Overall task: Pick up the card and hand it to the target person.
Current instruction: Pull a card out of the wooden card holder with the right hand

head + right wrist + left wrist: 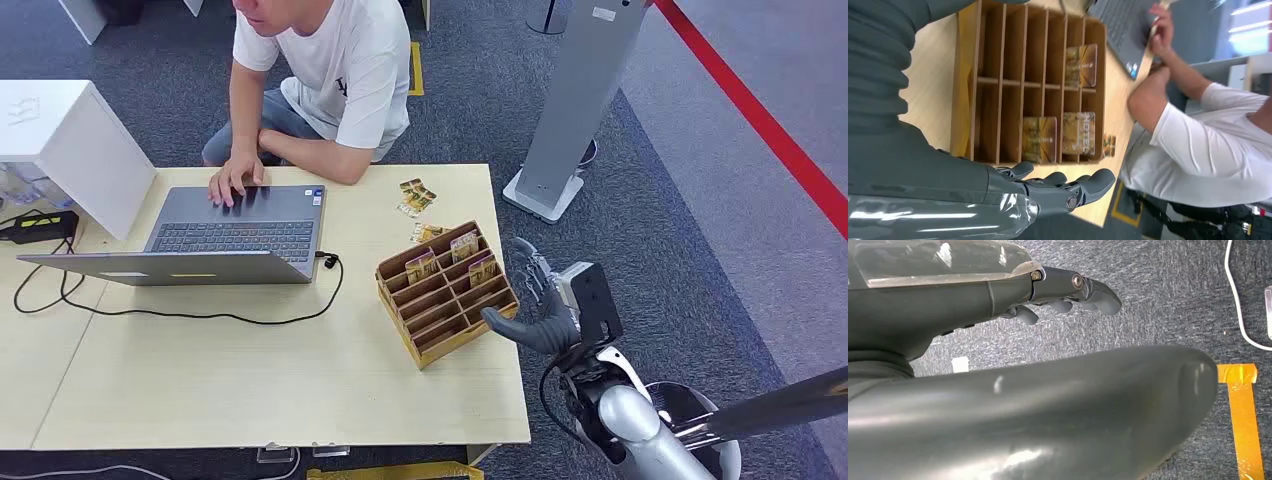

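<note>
The right hand (pixel 538 305) is spread wide and holds nothing, just beside the wooden card rack (pixel 447 291). The left hand (pixel 1068 295) holds nothing, fingers a little bent, over the carpet.

The table (pixel 250 380) is pale wood. On its right side the rack (pixel 445 292) is tan brown, its cards (pixel 464 245) gold and brown. The laptop (pixel 235 232) is grey with a black cable (pixel 200 315). The person (pixel 330 70) wears white. The carpet (pixel 480 90) is dark grey-blue, crossed by a red stripe (pixel 770 125) at far right.
</note>
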`<action>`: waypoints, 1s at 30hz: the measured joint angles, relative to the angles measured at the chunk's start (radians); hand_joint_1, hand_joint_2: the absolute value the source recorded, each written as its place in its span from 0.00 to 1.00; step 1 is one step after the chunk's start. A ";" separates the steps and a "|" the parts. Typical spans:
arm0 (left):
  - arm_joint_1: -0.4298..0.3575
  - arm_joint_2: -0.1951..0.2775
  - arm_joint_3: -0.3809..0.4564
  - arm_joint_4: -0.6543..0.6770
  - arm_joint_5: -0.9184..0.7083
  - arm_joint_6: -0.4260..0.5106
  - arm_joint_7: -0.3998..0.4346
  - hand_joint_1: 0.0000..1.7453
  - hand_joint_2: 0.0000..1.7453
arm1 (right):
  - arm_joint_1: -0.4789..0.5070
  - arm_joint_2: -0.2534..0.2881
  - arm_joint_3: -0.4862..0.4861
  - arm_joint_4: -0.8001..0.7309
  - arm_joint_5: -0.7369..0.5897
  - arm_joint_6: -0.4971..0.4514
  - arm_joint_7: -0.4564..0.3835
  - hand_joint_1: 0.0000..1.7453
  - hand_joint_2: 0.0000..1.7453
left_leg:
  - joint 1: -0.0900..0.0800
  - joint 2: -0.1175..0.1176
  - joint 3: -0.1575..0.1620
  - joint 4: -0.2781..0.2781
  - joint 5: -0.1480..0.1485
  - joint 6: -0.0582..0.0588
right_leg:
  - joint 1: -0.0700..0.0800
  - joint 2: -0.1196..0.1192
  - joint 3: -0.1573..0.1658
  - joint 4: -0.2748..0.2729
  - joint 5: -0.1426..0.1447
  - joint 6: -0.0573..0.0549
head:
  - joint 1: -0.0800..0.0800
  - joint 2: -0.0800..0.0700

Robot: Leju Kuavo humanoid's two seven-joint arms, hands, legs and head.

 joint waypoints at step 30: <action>0.000 0.010 0.000 0.000 -0.015 -0.043 -0.036 0.00 0.00 | -0.253 -0.039 0.190 0.124 1.270 0.153 0.320 0.57 1.00 | 0.000 0.000 -0.001 0.000 0.000 0.000 | 0.000 0.000 0.000 0.000 0.000 0.000 | 0.000 0.000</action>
